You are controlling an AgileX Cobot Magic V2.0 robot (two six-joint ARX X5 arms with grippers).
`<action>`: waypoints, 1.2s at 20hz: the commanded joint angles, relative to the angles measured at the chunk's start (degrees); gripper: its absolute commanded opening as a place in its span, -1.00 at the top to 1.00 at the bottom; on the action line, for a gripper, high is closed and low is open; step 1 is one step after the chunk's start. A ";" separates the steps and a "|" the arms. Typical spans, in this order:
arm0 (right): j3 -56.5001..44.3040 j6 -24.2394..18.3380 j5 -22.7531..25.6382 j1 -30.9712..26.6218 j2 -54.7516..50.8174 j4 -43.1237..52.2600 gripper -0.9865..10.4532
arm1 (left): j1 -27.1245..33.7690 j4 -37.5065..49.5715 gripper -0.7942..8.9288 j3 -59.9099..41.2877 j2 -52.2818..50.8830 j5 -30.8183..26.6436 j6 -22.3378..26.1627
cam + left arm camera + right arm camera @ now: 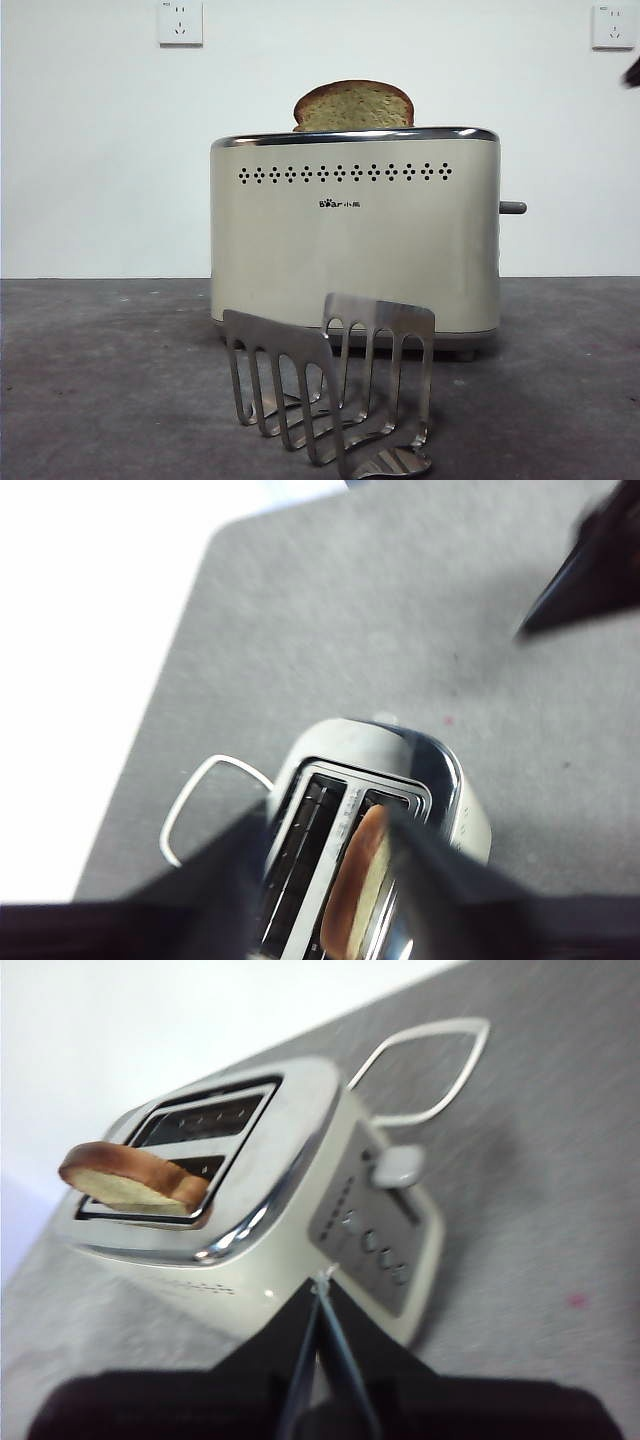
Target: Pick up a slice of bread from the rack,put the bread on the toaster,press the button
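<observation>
I see slice of bread (354,107) standing in toaster (355,235) slot, top poking out. Rack (330,385) sits bare in front. My left gripper (325,865) above toaster, jaws partly open, gripping nothing. Right gripper (318,1290) jaws pressed together, empty, near button (398,1165).
</observation>
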 commanded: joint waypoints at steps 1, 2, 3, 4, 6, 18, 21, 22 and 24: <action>2.38 3.26 -3.43 0.02 7.58 1.81 0.83 | -0.17 -0.94 0.85 0.09 -2.40 -0.31 -1.92; 3.93 3.23 -4.94 0.02 10.95 1.79 0.83 | -0.20 -1.25 0.85 0.09 -3.52 -0.63 -2.29; 5.29 3.23 -6.12 0.02 13.53 1.79 0.83 | -0.20 -1.33 0.85 0.09 -4.33 -0.81 -2.82; 6.86 3.23 -7.23 0.02 16.06 1.66 0.83 | -0.17 -1.38 0.85 0.09 -5.22 -0.81 -3.74; 10.97 3.15 -9.68 0.02 21.49 1.60 0.83 | -0.20 -1.31 0.85 0.09 -7.43 -0.81 -4.87; 32.52 0.81 -12.59 0.02 42.14 -9.20 0.83 | -1.49 -15.23 0.85 -0.26 -14.14 -0.79 -29.35; 34.99 0.00 -12.35 0.02 45.20 -11.26 0.83 | -1.03 -15.23 0.85 -0.28 -14.78 -0.81 -31.28; 35.47 0.00 -12.33 0.02 45.97 -11.74 0.83 | -0.98 -15.23 0.85 -0.28 -14.78 -0.81 -31.30; 36.17 0.00 -12.15 0.00 48.06 -12.48 0.83 | -0.94 -15.23 0.85 -0.35 -14.80 -0.85 -32.02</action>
